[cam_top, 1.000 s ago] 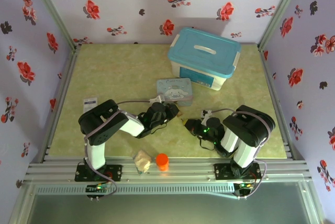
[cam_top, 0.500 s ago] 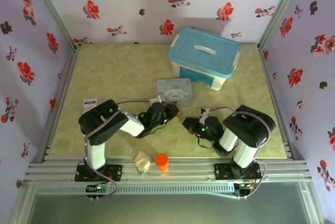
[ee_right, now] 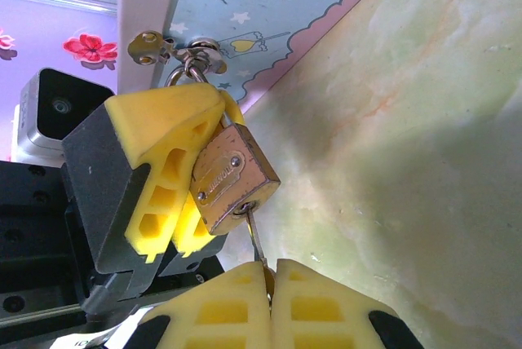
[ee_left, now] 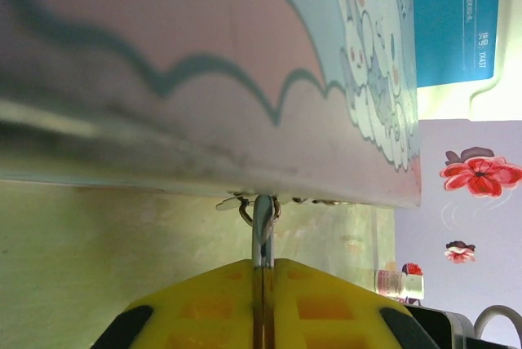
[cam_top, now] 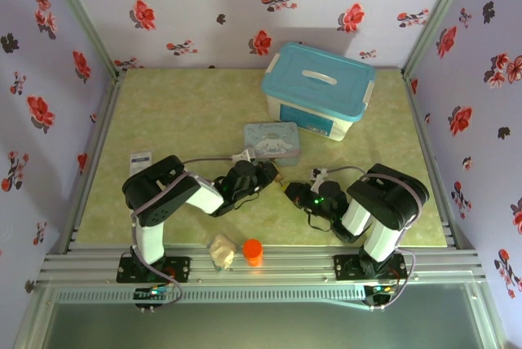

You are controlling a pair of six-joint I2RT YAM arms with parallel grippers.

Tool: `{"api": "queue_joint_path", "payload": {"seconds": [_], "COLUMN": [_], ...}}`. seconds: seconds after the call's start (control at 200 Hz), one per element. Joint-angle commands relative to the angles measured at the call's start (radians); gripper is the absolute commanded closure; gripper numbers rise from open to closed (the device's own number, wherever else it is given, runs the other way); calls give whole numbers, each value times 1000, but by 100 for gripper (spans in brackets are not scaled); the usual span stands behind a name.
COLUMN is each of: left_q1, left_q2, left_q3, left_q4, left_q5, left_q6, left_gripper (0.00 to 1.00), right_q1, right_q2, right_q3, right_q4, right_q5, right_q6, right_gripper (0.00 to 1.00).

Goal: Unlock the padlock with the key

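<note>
- Our left claw (ee_left: 263,288) squeezes the padlock (ee_right: 235,176) tight, right by the tin (ee_right: 269,6).
- Our right claw (ee_right: 271,280) pinches the key (ee_right: 254,239), whose tip touches the padlock at 6 o'clock.

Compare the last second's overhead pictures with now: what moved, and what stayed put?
The right gripper, shut on the thin grey metal key, edged left toward the small brass padlock. The left gripper stayed clamped on its grey shackle; the pale blue cartoon tin did not move.

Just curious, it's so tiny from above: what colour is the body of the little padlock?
Brass-gold: the padlock shows best in the right wrist view.
</note>
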Motion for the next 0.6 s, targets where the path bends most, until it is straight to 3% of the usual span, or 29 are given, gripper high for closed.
{"api": "queue_joint_path", "payload": {"seconds": [0.0, 0.595], "left_q1": [7, -7], "left_q2": [20, 21], "left_q3": [-17, 7], "left_q4": [16, 8], "left_q5": [10, 26], "left_q6": [-34, -34], "left_gripper": [100, 100], "right_q1": [-10, -55], "right_q2": [-11, -18], "right_q3": [12, 38], "right_q4": [10, 11], "right_q5": [30, -20], "right_q6": [-18, 4], "right_gripper": [100, 100]}}
